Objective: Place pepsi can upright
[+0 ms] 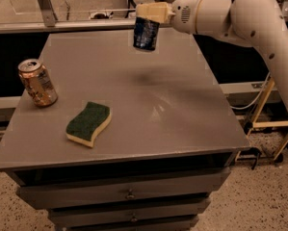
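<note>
The pepsi can (146, 33), dark blue with white markings, hangs nearly upright in the air above the far middle of the grey table (172, 114). My gripper (149, 14) comes in from the right on the white arm and is shut on the can's top. The can's shadow lies on the table below it, so the can is clear of the surface.
An orange-gold can (37, 83) stands at the table's left edge. A green and yellow sponge (88, 123) lies front left. The table has drawers (129, 195) under its front edge. A rail and glass panel (61, 13) run behind it.
</note>
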`<state>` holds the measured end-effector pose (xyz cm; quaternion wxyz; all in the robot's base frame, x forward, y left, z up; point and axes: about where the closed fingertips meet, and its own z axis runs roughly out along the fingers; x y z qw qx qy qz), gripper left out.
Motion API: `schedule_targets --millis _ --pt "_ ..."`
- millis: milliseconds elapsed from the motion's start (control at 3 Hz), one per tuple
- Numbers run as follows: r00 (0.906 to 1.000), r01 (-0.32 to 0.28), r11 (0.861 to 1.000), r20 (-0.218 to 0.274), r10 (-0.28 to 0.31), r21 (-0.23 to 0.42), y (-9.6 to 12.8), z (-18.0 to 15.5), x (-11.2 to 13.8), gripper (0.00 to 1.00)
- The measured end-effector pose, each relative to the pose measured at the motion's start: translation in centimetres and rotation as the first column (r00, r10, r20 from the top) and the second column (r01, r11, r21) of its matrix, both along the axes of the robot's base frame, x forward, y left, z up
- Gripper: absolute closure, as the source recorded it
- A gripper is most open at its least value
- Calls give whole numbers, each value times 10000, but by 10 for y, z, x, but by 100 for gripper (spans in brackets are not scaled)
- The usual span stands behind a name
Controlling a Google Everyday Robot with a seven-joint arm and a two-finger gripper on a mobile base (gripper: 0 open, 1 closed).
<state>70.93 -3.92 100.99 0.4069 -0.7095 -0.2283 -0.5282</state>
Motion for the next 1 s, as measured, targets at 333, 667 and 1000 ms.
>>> schedule_targets --millis 333,667,1000 --pt "9893 -494 9971 1403 409 573 -6 13 -10 100" --pt "9696 -852 9957 2330 744 368 10 28 -18 100" --pt "9645 -1018 9948 2449 984 12 9 24 -14 100"
